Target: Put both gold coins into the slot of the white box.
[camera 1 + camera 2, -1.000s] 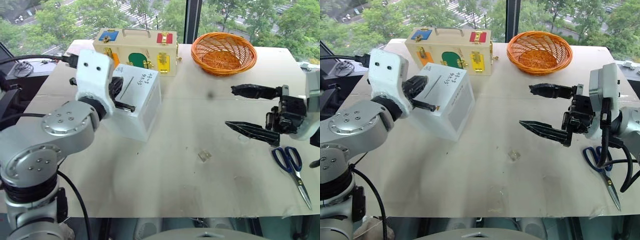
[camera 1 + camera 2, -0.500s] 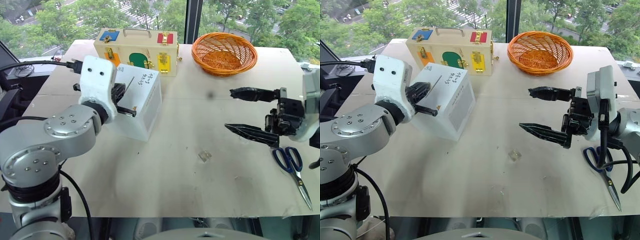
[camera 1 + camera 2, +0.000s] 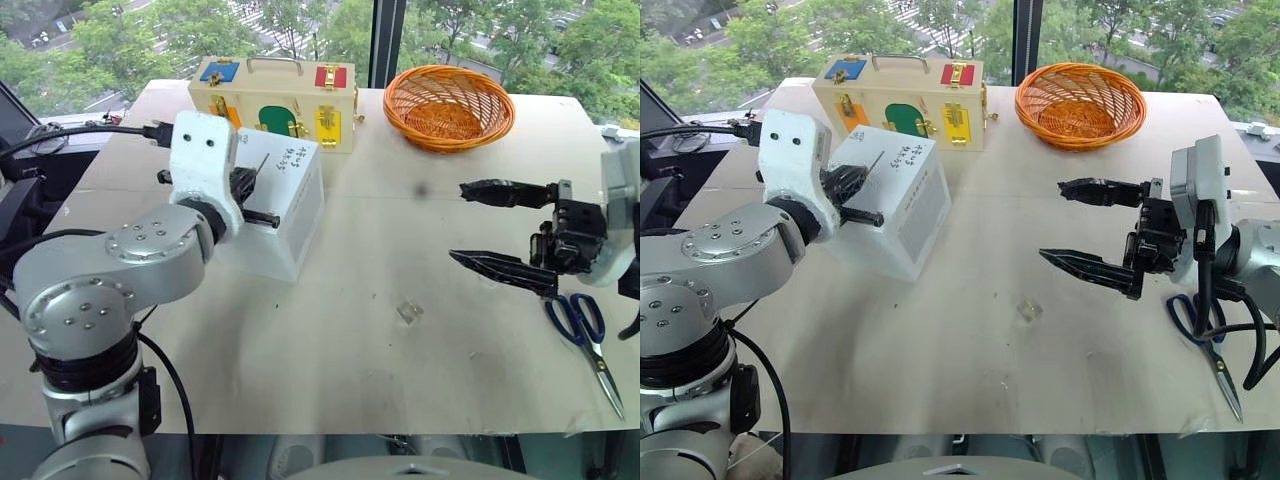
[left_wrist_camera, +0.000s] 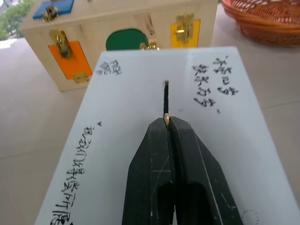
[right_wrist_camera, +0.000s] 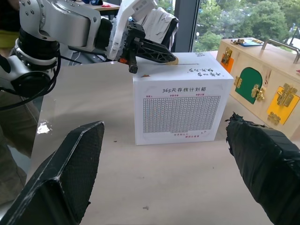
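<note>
A small clear square (image 3: 407, 312) lies flat on the bare top, well apart from everything else. To its right, blue-handled scissors (image 3: 585, 335) lie near the table's right edge, blades pointing toward the front edge.

Just above the scissors, the right gripper (image 3: 480, 225) hangs over the table with its 2 black fingers spread wide, pointing toward the left and holding nothing. In the right wrist view the right gripper's fingers frame the box from across the table.

Farther back on the left stands the white box (image 3: 285, 215), resting on the table with its top face level, facing up. The slot (image 4: 166, 96) runs as a thin dark line along the middle of that top face, between lines of black handwriting. The left gripper (image 4: 167, 121) is over the top face, fingers pressed together on 1 gold coin (image 4: 166, 120), whose edge shows between the fingertips. The coin sits at the near end of the slot, in line with it; whether it has entered the slot cannot be told.

Behind the box, near the far edge, stands a cream case (image 3: 275, 100) with coloured doors and brass latches. To its right sits an orange basket (image 3: 447, 105).
</note>
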You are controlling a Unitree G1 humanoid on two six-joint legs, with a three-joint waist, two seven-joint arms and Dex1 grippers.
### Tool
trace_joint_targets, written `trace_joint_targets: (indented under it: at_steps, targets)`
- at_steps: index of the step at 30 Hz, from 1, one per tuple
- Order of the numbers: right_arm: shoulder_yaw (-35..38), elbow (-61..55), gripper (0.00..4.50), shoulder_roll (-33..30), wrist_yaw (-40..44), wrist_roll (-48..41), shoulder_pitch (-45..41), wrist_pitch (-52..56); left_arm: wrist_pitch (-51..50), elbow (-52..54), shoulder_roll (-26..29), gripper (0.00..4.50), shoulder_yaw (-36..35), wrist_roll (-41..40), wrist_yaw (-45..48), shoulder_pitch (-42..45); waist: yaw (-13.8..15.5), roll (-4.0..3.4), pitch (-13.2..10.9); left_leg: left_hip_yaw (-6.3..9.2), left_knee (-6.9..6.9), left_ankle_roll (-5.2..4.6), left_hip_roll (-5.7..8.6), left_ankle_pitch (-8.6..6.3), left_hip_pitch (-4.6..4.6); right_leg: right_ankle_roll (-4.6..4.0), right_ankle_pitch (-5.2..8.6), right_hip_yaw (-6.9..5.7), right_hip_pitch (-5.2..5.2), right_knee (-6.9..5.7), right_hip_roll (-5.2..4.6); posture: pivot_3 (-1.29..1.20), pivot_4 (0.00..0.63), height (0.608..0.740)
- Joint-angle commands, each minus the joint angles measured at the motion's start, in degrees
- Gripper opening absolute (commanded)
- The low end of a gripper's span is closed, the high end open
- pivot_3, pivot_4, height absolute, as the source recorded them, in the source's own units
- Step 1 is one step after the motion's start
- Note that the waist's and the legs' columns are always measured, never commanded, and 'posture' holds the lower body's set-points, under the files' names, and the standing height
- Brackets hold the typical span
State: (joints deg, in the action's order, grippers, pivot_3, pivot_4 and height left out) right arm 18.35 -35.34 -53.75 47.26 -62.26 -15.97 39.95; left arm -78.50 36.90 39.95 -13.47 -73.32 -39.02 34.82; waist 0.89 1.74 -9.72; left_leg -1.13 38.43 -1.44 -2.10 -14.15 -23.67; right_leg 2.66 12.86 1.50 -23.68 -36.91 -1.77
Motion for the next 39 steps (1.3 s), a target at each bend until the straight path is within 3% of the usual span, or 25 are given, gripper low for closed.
trace_joint_targets:
  at_steps: [1, 7, 13, 15, 18, 21, 23, 27, 29, 32, 34, 35, 37, 39]
  targets:
    - [2.3, -1.7, 4.48, -0.7, 0.2, -0.9, 0.2, -0.4, -0.7, -0.1, 0.1, 0.00, 0.0, 0.7, -1.3, 1.2, 0.0, 0.00, 0.0, 0.00, 0.00, 0.00, 0.00, 0.00, 0.00, 0.00, 0.00, 0.00, 0.00, 0.00, 0.00, 0.00, 0.150, 0.740]
    - [2.4, -1.8, 4.48, -0.6, 0.3, -1.1, 0.8, -0.5, -0.4, -0.1, -0.3, 0.00, 0.1, 1.1, -0.9, 1.5, 0.0, 0.00, 0.0, -0.01, 0.00, 0.00, 0.01, 0.00, 0.01, 0.00, 0.00, 0.00, 0.00, -0.01, 0.00, 0.00, 0.150, 0.740]
    - [2.3, -2.0, 4.50, -0.3, 0.0, -0.9, 1.7, -0.8, 4.7, 3.5, -0.4, 2.76, -2.4, -0.9, 2.1, 1.0, 0.0, 0.00, 0.0, 0.00, 0.02, 0.02, 0.00, 0.01, 0.00, 0.00, 0.00, 0.00, 0.00, -0.02, -0.01, 0.00, 0.150, 0.740]
    - [1.5, -2.2, 4.50, -0.3, -1.1, -0.7, 2.0, -0.1, 7.3, 5.8, 1.9, 2.76, -4.0, -4.2, 9.9, -0.3, -0.1, 0.00, 0.0, -0.01, 0.02, 0.02, 0.00, 0.01, -0.02, -0.01, 0.00, 0.00, -0.01, -0.02, -0.01, 0.00, 0.150, 0.740]
    - [-2.6, -3.5, 4.50, -0.2, -4.5, 3.7, 3.6, 1.0, 12.4, 7.7, 4.6, 2.76, -8.9, -10.9, 33.2, -5.6, -0.2, -0.02, 0.0, -0.05, -0.02, 0.03, 0.00, 0.01, 0.01, -0.02, 0.01, -0.01, -0.03, -0.01, -0.02, 0.00, 0.150, 0.740]
    - [-8.7, -4.8, 4.50, -0.5, -7.5, 10.0, 6.2, 2.5, 15.1, 6.6, 7.1, 2.76, -15.6, -19.5, 47.5, -12.6, -0.2, -0.05, 0.0, -0.13, -0.05, 0.04, -0.04, 0.02, 0.02, -0.18, 0.10, -0.08, -0.03, -0.02, -0.03, 0.00, 0.150, 0.740]
    - [-13.9, -5.6, 4.50, 0.2, -11.0, 13.8, 9.7, 5.0, 13.9, 9.3, 10.5, 2.76, -17.3, -17.6, 61.9, -19.7, -0.2, -0.04, 0.0, -0.15, -0.04, 0.08, -0.04, 0.04, 0.00, -0.24, 0.14, -0.14, -0.03, -0.02, -0.03, 0.00, 0.150, 0.740]
    - [-18.4, -7.1, 4.50, 2.5, -14.4, 15.9, 13.4, 7.8, 22.0, 12.5, 14.5, 2.76, -15.4, -0.7, 81.2, -31.5, 0.0, -0.10, 0.0, -0.27, -0.05, 0.08, 0.01, 0.04, 0.01, -0.27, 0.17, -0.14, -0.03, 0.02, -0.03, 0.00, 0.150, 0.740]
    - [-21.8, -7.1, 3.65, 3.7, -16.2, 19.3, 13.6, 8.0, 26.1, 11.1, 14.5, 2.83, -14.2, 4.7, 86.4, -34.9, 0.0, -0.10, 0.0, -0.29, -0.01, 0.08, 0.00, 0.05, 0.03, -0.27, 0.16, -0.10, -0.02, 0.02, -0.04, 0.00, 0.150, 0.740]
    - [-26.0, -6.0, 3.65, 5.1, -18.6, 25.8, 12.9, 7.1, 31.4, 9.6, 14.2, 2.83, -12.2, 10.8, 91.2, -37.3, -0.1, -0.09, 0.1, -0.27, 0.00, 0.10, -0.03, 0.06, 0.09, -0.27, 0.16, -0.11, 0.00, 0.03, -0.03, 0.00, 0.150, 0.740]
    - [-25.4, -5.1, 3.65, 8.3, -20.2, 24.8, 11.8, 8.5, 34.7, 8.4, 14.4, 2.83, -11.3, 14.7, 94.5, -38.8, -0.1, -0.10, 0.1, -0.23, 0.01, 0.10, -0.06, 0.07, 0.08, -0.28, 0.16, -0.10, -0.02, 0.03, -0.04, 0.00, 0.150, 0.740]
    - [-25.1, -4.9, 3.42, 9.6, -20.8, 24.3, 11.4, 9.3, 35.7, 7.7, 14.6, 2.83, -11.0, 16.0, 95.5, -39.3, -0.1, -0.10, 0.1, -0.20, 0.01, 0.10, -0.08, 0.07, 0.08, -0.30, 0.14, -0.08, -0.02, 0.03, -0.03, 0.00, 0.150, 0.740]
    - [-25.4, -4.9, 2.79, 11.0, -21.6, 24.9, 10.9, 10.3, 37.6, 7.1, 14.8, 2.83, -10.2, 18.2, 96.8, -39.8, -0.2, -0.12, 0.1, -0.17, 0.01, 0.10, -0.09, 0.07, 0.07, -0.33, 0.12, -0.05, -0.04, 0.03, 0.00, 0.00, 0.150, 0.740]
    - [-25.8, -4.9, 1.72, 11.8, -22.1, 25.9, 10.9, 10.7, 38.0, 7.3, 14.6, 2.83, -9.4, 18.8, 96.3, -39.5, -0.1, -0.12, 0.1, -0.15, -0.01, 0.10, -0.10, 0.07, 0.02, -0.33, 0.13, -0.07, -0.07, 0.03, 0.02, 0.00, 0.150, 0.740]
